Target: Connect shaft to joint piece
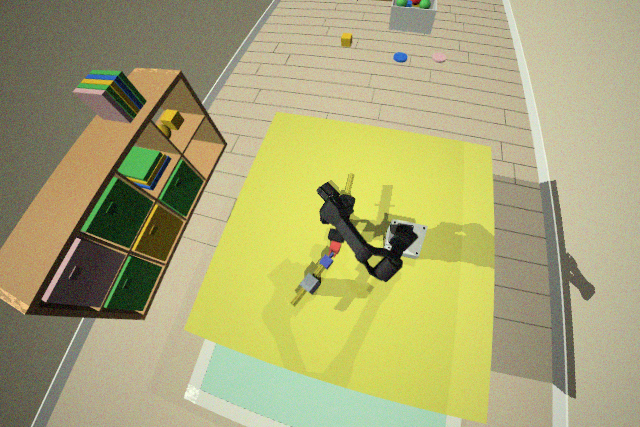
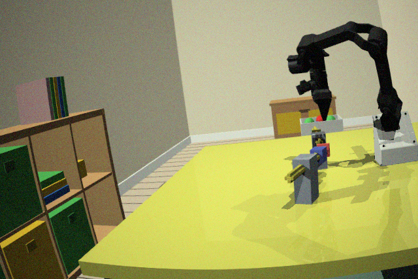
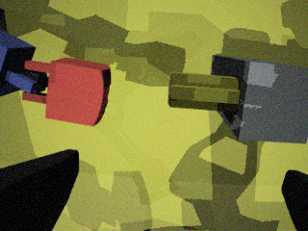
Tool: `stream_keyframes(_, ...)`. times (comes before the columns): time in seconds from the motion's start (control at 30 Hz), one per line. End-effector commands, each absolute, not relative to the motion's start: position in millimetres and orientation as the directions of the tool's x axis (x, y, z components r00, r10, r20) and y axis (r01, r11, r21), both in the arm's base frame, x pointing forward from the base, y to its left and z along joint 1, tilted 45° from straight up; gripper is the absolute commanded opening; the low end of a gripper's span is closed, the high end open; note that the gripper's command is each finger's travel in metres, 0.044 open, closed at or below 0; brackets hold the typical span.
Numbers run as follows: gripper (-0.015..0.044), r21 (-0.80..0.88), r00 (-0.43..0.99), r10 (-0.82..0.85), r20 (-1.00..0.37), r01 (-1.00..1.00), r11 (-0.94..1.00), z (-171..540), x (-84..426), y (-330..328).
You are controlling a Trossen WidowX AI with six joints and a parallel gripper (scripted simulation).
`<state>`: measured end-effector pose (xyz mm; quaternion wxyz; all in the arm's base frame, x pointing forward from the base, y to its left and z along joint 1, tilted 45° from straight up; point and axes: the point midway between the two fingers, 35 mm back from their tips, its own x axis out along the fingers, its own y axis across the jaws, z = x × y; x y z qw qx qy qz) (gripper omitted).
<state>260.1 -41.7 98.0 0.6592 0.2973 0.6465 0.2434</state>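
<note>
The red joint piece is hinged to the blue fork on the first shaft, held in its grey block. In the wrist view, its dark-rimmed end faces the second shaft roughly in line, with a gap between. The second shaft sticks out of the second grey block, largely hidden by the arm in the top view. My gripper is open and empty, above the shafts' line.
The white arm base stands on the yellow table, to the right of the shafts. A shelf unit stands off the table to the left. A bin of balls stands on the floor far behind.
</note>
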Motion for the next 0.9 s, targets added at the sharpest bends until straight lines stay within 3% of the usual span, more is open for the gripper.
stream_keyframes(0.0, 0.0440, 0.701, 0.049, 0.699, -0.713, 0.036, 0.712, 96.9, 260.2, -42.1)
stream_keyframes(0.43, 0.0440, 0.680, 0.053, 0.720, -0.692, 0.383, 0.626, 92.5, 260.6, -40.3)
stream_keyframes(0.87, 0.0440, 0.547, 0.059, 0.741, -0.669, 0.714, 0.437, 87.6, 261.1, -38.3)
